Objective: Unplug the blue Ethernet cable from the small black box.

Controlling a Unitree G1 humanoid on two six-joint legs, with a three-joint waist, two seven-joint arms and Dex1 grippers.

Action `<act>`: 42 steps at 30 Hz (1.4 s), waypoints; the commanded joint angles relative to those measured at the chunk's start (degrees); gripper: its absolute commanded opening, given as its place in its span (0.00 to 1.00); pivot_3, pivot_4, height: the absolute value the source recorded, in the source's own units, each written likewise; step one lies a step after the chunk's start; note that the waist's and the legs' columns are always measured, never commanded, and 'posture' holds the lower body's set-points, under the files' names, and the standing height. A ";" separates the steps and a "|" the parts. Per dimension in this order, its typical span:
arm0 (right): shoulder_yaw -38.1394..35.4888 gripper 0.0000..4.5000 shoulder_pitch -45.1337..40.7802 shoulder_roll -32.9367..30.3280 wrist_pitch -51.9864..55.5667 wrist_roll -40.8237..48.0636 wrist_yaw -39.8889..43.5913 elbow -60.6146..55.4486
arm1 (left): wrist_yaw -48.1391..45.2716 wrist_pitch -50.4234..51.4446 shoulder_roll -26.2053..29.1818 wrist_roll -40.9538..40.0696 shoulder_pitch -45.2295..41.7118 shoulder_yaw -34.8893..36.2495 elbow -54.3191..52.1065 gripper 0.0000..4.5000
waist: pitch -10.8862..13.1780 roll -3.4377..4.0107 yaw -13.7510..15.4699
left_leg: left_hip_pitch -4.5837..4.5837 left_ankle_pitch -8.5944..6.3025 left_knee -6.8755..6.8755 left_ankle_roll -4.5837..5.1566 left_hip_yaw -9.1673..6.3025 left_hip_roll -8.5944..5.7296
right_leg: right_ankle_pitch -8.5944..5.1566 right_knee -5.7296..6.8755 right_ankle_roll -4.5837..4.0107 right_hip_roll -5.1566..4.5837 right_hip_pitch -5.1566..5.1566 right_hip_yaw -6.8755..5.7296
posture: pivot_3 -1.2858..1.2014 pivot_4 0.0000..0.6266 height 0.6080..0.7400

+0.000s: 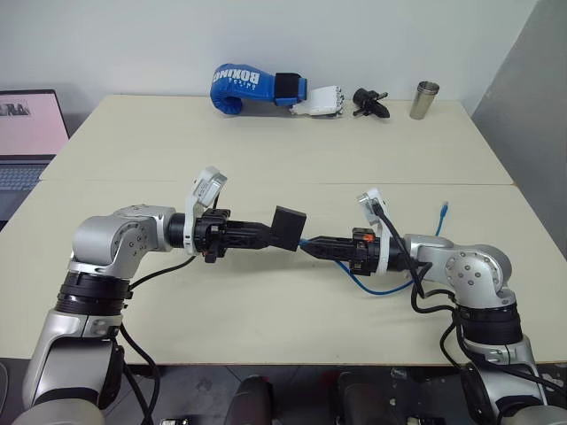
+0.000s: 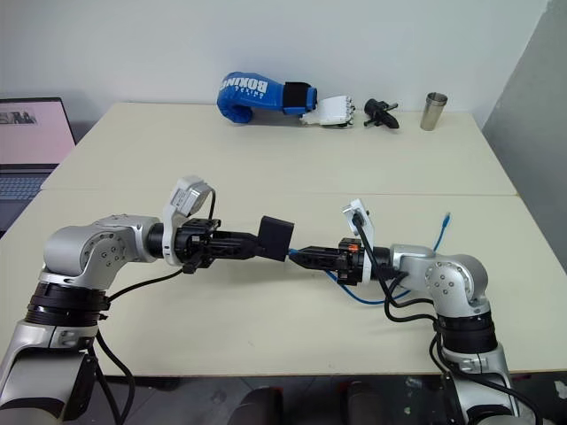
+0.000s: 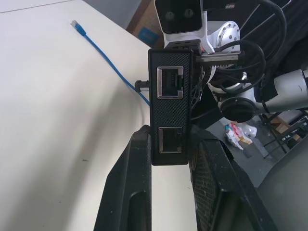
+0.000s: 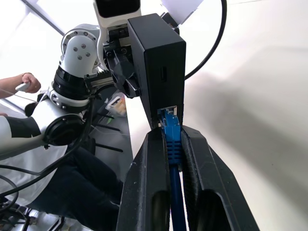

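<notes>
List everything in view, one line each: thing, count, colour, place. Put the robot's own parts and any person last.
small black box: 1, black, held above the near table between both arms
blue Ethernet cable: 1, blue, plugged into the box; free end lies on the table at right
tables: 2, cream, pushed together
boxing glove: 1, blue, far table edge
model hand: 1, white, beside the glove
small black object: 1, black, right of the white hand
metal cup: 1, silver, far right
laptop: 1, open, left edge
left gripper: 1, black, shut on the box
right gripper: 1, black, shut on the cable's plug
person's hand: 1, background of the right wrist view
</notes>
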 commanded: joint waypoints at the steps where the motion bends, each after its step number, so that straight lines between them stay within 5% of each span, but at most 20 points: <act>1: -1.93 0.01 -0.92 -1.13 0.76 2.44 0.58 -0.63 | -1.25 -0.83 2.21 0.88 -0.40 -0.06 -1.38 0.17 | 0.00 0.00 0.01 | 0.00 0.00 0.00 0.00 0.00 0.00 | 0.00 0.00 0.00 0.00 0.00 0.00 | 0.52 0.24 1.00; 14: -1.86 0.01 2.38 -7.13 0.67 1.68 2.58 -0.19 | -2.94 -3.49 5.59 2.96 -1.00 -0.13 2.00 0.17 | 0.00 0.00 0.02 | -0.01 0.00 0.00 0.00 0.00 0.00 | 0.00 -0.01 0.00 0.00 0.00 0.00 | 0.52 0.24 1.00; 22: -1.57 0.01 1.45 -5.54 0.91 4.12 1.07 -2.82 | -1.22 -2.72 3.29 1.66 -1.00 -0.21 0.94 0.17 | 0.00 0.00 0.01 | -0.01 0.00 0.00 0.00 0.00 0.00 | 0.00 -0.01 0.01 0.00 0.00 0.00 | 0.52 0.24 1.00; 28: -0.72 0.34 1.13 -5.58 1.13 5.08 -0.26 -5.16 | -0.35 -2.04 2.19 1.01 -0.68 -0.13 0.20 0.17 | 0.01 0.00 0.02 | -0.02 0.00 -0.01 0.00 0.00 0.00 | 0.00 -0.01 0.01 0.00 -0.02 0.00 | 0.52 0.24 1.00; 42: 1.76 0.35 -1.51 -4.60 -2.66 1.53 0.39 -3.95 | -0.90 -1.26 1.96 0.80 -0.92 -0.59 -0.50 0.17 | 0.01 0.00 0.00 | -0.04 0.00 0.00 0.00 0.00 0.00 | 0.00 -0.02 0.01 0.00 -0.03 0.00 | 0.52 0.24 1.00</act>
